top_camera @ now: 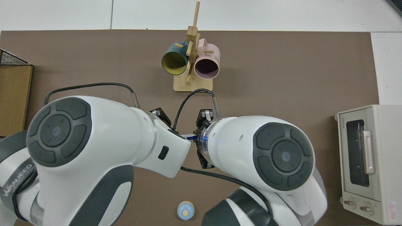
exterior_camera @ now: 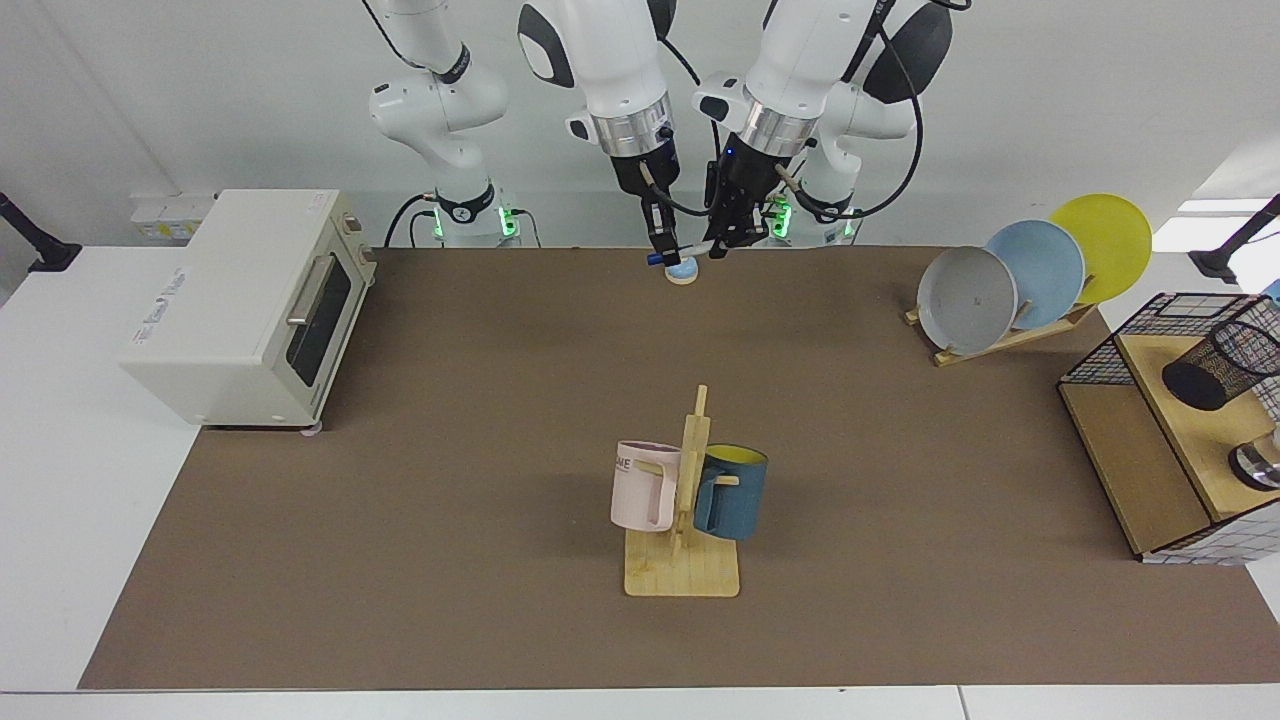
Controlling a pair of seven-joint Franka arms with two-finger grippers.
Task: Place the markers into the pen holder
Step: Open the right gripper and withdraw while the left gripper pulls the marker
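Take the small blue-and-cream round object (exterior_camera: pixel 681 269) at the far edge of the brown mat (exterior_camera: pixel 500 420) as your landmark. Both grippers hang high above the mat, close together. The right gripper (exterior_camera: pixel 659 248) is high above the mat on the toaster oven's (exterior_camera: pixel 250 305) side, and its fingers are closed on the marker (exterior_camera: pixel 682 252) near the blue end. The marker lies almost level in the air, high over the mat between the round object and the mug rack, and its other end reaches to the left gripper (exterior_camera: pixel 722 240), which is high above the mat on the plate rack's (exterior_camera: pixel 1000 335) side. You can see that gripper at the marker's tip, but you cannot tell from either view whether its fingers are spread or pinched on the barrel.

From above, the two big white arms cover nearly everything; only a short strip of the marker (top_camera: pixel 190 137) shows between the wrists, with the round object (top_camera: pixel 185 211) lying clear of them on the mat.

The pen holder (exterior_camera: pixel 1218 364) is well away from the round object, far off on the plate rack's side, lying tilted on the wooden shelf (exterior_camera: pixel 1150 450) inside the wire basket (exterior_camera: pixel 1120 345). The mug rack (exterior_camera: pixel 685 530), with a pink mug (exterior_camera: pixel 643 486) and a dark teal mug (exterior_camera: pixel 731 492), stands mid-mat, nearer the camera than the round object.
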